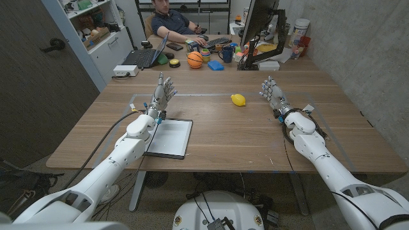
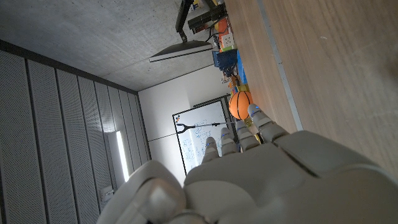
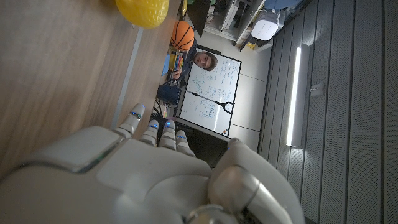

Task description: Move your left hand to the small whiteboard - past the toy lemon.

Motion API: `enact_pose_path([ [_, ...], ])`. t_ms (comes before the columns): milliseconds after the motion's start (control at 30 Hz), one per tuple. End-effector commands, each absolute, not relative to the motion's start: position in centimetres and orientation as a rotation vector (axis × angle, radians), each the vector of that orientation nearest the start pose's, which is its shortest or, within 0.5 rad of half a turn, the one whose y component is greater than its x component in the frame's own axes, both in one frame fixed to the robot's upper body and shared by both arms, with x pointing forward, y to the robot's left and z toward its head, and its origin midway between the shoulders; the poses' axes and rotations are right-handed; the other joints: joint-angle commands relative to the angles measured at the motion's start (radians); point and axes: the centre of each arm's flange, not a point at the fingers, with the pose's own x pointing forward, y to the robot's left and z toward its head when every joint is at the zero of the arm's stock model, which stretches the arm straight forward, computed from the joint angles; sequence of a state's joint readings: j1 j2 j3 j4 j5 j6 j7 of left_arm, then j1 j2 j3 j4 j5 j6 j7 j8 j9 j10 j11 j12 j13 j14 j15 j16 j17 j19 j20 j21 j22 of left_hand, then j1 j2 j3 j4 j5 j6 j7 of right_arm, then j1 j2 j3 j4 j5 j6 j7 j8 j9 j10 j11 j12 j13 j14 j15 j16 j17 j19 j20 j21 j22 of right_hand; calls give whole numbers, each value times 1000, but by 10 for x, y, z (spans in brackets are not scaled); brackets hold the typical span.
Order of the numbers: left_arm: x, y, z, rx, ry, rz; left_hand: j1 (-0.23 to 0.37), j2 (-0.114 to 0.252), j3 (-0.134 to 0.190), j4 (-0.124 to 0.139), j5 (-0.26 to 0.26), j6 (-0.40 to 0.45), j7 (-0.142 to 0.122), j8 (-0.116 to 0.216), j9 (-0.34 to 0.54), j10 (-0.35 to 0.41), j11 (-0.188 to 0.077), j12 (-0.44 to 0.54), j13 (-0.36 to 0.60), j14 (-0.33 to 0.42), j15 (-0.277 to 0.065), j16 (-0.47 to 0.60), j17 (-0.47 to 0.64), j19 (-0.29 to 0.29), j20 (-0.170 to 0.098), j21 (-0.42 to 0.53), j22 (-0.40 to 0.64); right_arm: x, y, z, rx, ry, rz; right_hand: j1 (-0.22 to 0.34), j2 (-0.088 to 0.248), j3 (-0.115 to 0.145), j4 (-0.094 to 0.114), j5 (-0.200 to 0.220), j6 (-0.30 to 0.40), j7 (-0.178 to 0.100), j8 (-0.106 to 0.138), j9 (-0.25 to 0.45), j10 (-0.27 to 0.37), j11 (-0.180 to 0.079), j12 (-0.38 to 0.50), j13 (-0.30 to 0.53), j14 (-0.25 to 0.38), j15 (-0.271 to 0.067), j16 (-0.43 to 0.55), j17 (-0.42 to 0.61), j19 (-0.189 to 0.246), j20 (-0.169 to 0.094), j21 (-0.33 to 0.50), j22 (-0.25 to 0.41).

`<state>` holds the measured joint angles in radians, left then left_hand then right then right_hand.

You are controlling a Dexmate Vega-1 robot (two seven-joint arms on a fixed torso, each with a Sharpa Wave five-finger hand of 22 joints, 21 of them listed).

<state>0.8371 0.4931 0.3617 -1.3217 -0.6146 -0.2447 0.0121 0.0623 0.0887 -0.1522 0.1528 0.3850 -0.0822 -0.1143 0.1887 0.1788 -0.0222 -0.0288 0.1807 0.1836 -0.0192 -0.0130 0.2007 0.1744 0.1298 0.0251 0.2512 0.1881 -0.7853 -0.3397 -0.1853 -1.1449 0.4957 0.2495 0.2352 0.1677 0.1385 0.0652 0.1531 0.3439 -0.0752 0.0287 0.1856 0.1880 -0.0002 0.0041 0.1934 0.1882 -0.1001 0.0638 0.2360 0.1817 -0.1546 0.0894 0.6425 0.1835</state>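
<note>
While the left hand point(image 1: 162, 89) hovers open-fingered beyond the whiteboard point(image 1: 169, 138), the lemon point(image 1: 238, 99) lies apart.

- The left hand point(image 2: 261, 180) shows its pale palm, fingers point(image 2: 254, 114) reaching out with nothing in them.
- The wooden table point(image 2: 323, 68) runs beside the hand, a pale tape line along its surface.
- A toy basketball point(image 2: 240, 104) sits at the table's far end, just past the fingertips.
- Beyond it lie coloured clutter and a monitor point(image 2: 186, 50).
- A wall whiteboard point(image 2: 199, 134) with writing stands behind.
</note>
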Motion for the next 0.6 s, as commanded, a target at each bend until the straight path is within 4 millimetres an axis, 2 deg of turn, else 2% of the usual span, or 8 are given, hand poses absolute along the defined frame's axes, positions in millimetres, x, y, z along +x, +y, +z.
enact_pose_path([
  [33, 655, 282, -22, -31, -580, -180, -4, 18, -9, 2, 7, -6, -2, 5, 5, -10, -1, 5, 4, -6, 2, 2, 5, 8, 4, -4, 3, 677, -296, -22, 47, -586, 255, -8, 6, -3, 3, 6, -5, 4, 7, 3, -2, 5, 1, 5, 3, 2, 1, 3, 5, -2, -5, 2],
  [600, 654, 282, -22, -34, -583, -173, -2, 17, -12, 1, 8, -7, -3, 5, 5, -9, -1, 5, 4, -6, 2, 2, 5, 10, 4, -7, 3, 679, -296, -20, 44, -585, 260, -9, 6, -2, 3, 7, -4, 3, 7, 3, -2, 2, 1, 4, 4, 1, -1, 3, 8, -3, -8, 3],
])
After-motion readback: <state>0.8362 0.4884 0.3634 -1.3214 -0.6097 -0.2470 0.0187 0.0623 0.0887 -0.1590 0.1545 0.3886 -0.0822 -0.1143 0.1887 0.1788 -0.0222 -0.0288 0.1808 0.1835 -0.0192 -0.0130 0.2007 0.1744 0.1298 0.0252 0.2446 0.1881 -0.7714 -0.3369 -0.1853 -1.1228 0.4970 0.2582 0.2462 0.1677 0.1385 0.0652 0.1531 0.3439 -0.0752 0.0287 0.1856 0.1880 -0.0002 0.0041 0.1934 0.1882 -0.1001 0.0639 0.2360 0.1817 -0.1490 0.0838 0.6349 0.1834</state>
